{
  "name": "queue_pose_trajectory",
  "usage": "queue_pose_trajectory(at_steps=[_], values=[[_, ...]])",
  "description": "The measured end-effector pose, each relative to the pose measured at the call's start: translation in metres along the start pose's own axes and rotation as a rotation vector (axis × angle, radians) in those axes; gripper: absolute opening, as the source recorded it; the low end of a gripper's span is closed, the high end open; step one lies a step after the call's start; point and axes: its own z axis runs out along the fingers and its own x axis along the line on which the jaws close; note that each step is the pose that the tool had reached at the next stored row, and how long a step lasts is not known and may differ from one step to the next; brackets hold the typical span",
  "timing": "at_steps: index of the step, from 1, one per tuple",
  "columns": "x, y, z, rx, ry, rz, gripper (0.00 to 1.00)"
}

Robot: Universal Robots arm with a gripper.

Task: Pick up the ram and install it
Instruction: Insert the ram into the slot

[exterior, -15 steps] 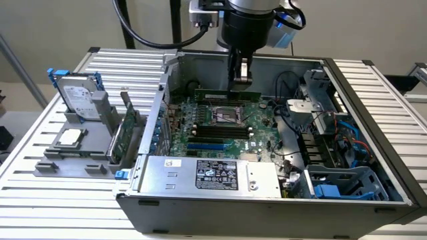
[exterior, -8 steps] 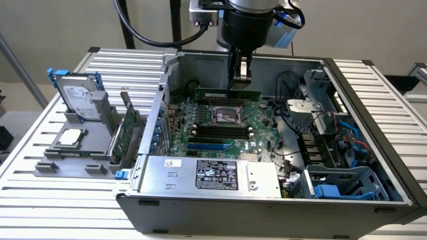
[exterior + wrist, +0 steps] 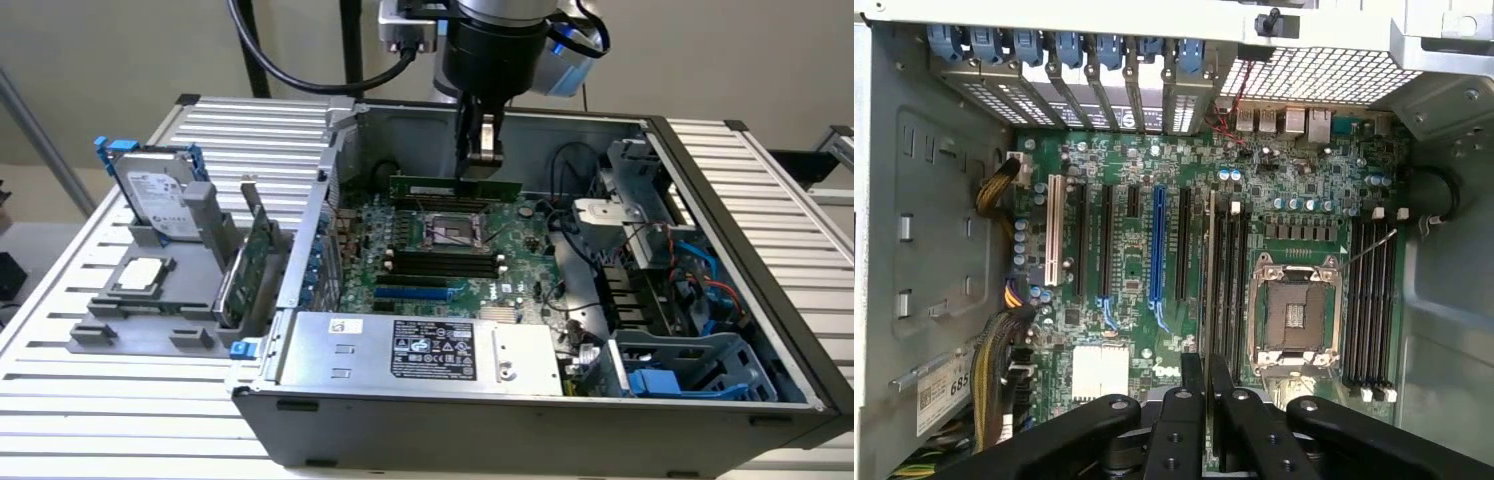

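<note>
- Where the arm [image 3: 497,40] reaches down into the open computer case [image 3: 534,430], exterior view: the gripper [image 3: 478,172] hangs over the far part of the motherboard [image 3: 441,290], jaws closed on the top edge of the ram [image 3: 454,187].
- Ram held on edge, long side level, running across the view just beyond the CPU socket [image 3: 454,232]. Cannot tell whether its lower edge touches the board.
- Black memory slots [image 3: 441,262] lie on the near side of the socket.
- Labelled power supply [image 3: 414,350] sits along the near wall of the case.
- On the desk [image 3: 80,420], at the exterior view's left of the case: a grey holder [image 3: 134,335] carrying a hard drive [image 3: 154,195] with blue rails, leaning back; an expansion card [image 3: 254,262] standing on edge; a processor chip [image 3: 140,275] lying flat.
- Wrist view: gripper [image 3: 1208,385] with two black jaws pressed together on the ram [image 3: 1211,260], seen edge-on as a thin line between them.
- That line runs along the memory slots [image 3: 1232,270] just beside the CPU socket [image 3: 1294,315], on the side toward the blue slot [image 3: 1157,245].
- Second slot bank [image 3: 1369,300] lies on the socket's other side.
- White slot [image 3: 1054,245] and a cable bundle [image 3: 1004,350] sit well apart from the ram, past the blue slot.
</note>
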Motion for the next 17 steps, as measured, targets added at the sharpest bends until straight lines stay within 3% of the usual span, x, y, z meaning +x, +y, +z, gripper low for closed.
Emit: queue_pose_trajectory(at_steps=[7, 17], values=[[-0.004, -0.0003, 0.0072, 0.0000, 0.0008, 0.000, 0.00], [-0.031, -0.0016, 0.0264, 0.0000, 0.0020, 0.003, 0.00]])
